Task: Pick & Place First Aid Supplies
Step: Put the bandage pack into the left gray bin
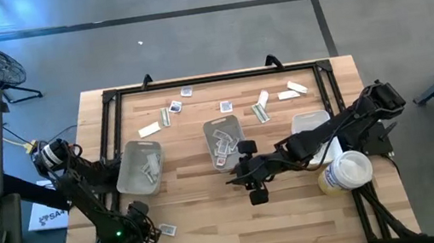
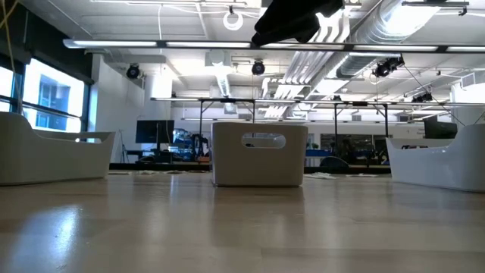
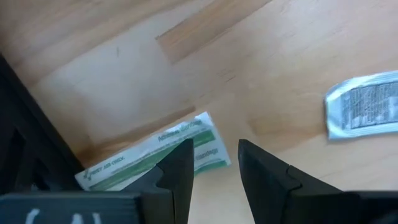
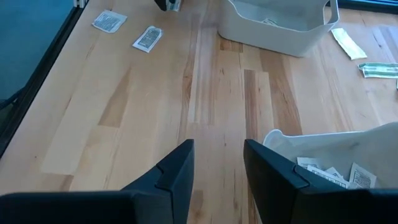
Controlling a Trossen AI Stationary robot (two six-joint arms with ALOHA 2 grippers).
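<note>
Hovering over a green-white strip (image 3: 158, 155) on the wooden table (image 3: 261, 68) near its front-left corner, my left gripper (image 3: 214, 163) parted and empty, a square sachet (image 3: 364, 112) close by, my right gripper (image 4: 217, 163) open beside the middle tray (image 4: 323, 146) of sachets.

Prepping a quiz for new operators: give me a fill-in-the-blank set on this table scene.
1. The table holds ___ trays.
2. The middle tray contains square ___.
3. The left end effector hovers over a ___-printed strip.
4. The right end effector holds ___.
Missing words: three; sachets; green; nothing
</note>
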